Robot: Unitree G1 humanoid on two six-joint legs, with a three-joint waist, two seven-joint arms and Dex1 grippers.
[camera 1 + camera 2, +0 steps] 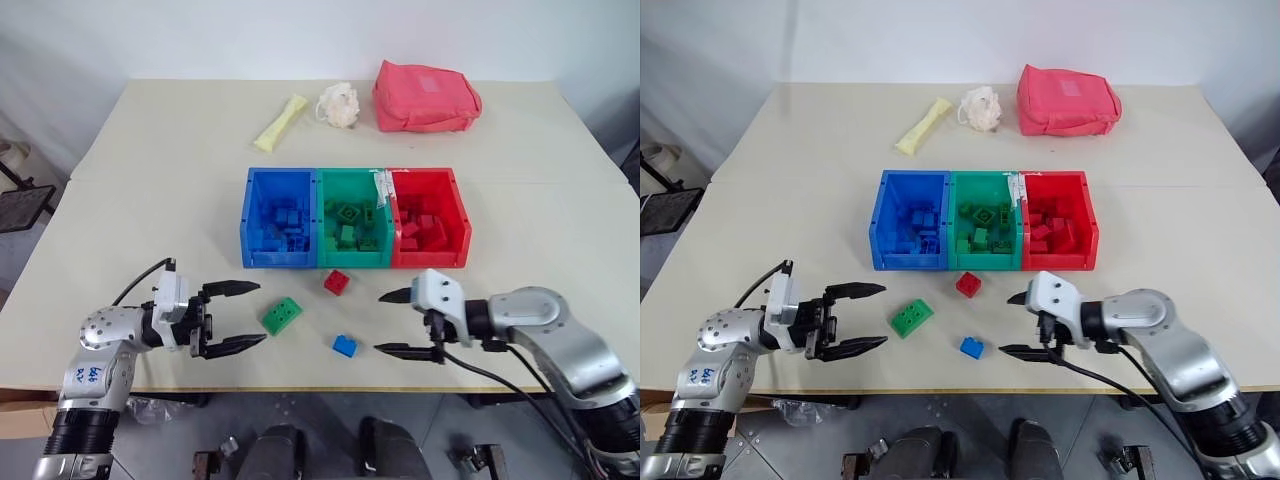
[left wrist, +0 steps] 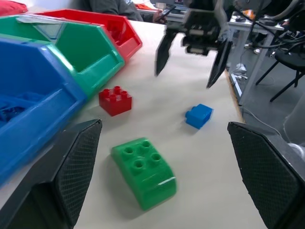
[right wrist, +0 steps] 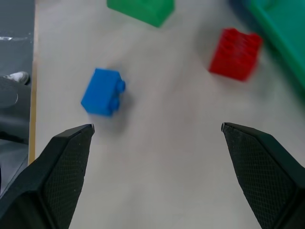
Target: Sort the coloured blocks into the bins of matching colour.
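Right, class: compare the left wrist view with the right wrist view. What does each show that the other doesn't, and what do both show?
Left wrist view alone: the red bin and the right gripper, open above the table.

Right wrist view alone: nothing else on the table; its own open right gripper frames it.

Both: the red block, the blue block, the green block, the blue bin, the green bin and the table.

Near my table's [image 1: 150,200] front edge I see a red brick [image 1: 337,282], a green brick [image 1: 282,315], a blue brick [image 1: 345,346]; my fingers [image 1: 235,289] are black.
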